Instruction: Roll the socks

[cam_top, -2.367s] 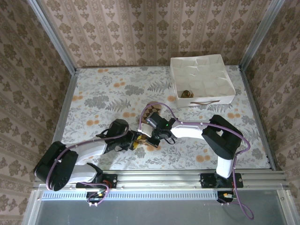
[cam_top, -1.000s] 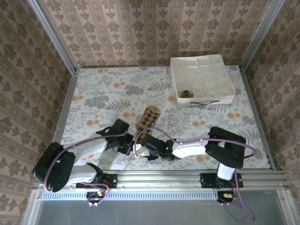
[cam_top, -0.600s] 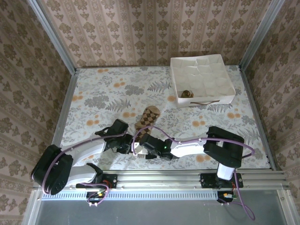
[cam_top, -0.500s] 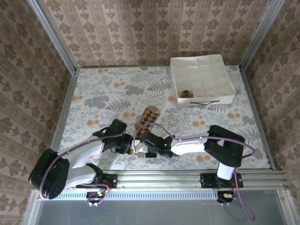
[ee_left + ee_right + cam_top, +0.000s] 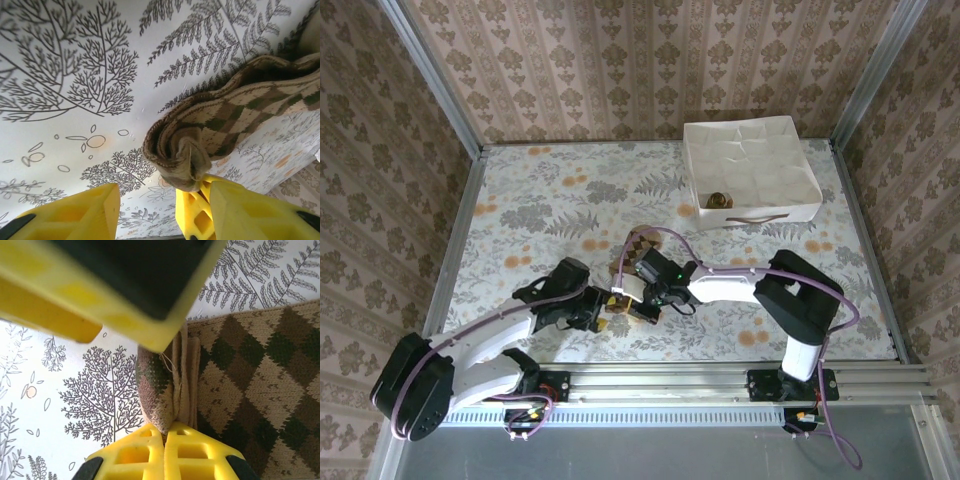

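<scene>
While the right pincer (image 5: 165,432) is pressing its two yellow fingers tightly together, with no gap showing between them, it is pinching the rolled end of the argyle sock (image 5: 250,375), whose thick fold is running straight down into the line where the fingers are meeting. Just beside it, the left pincer (image 5: 150,210) is standing about half open, with its yellow fingers (image 5: 75,215) well apart and gripping nothing. The curled brown-and-cream end of the same sock is sitting just beyond their tips, held in the right pincer's fingers. In the top view both pincers are meeting low over the near middle part of the worktop (image 5: 550,190), which is wearing a cover printed with grey ferns and orange flowers, and the two arms are reaching toward each other from their bases at the near edge. The rest of the sock is stretching away from the pincers toward the far side, lying on the cover with its diamond pattern facing up. Well apart from all this, at the far right corner, a white box (image 5: 800,185) is sitting on the worktop, and a small brownish bundle (image 5: 717,200) is lying inside it, in its near left corner.
</scene>
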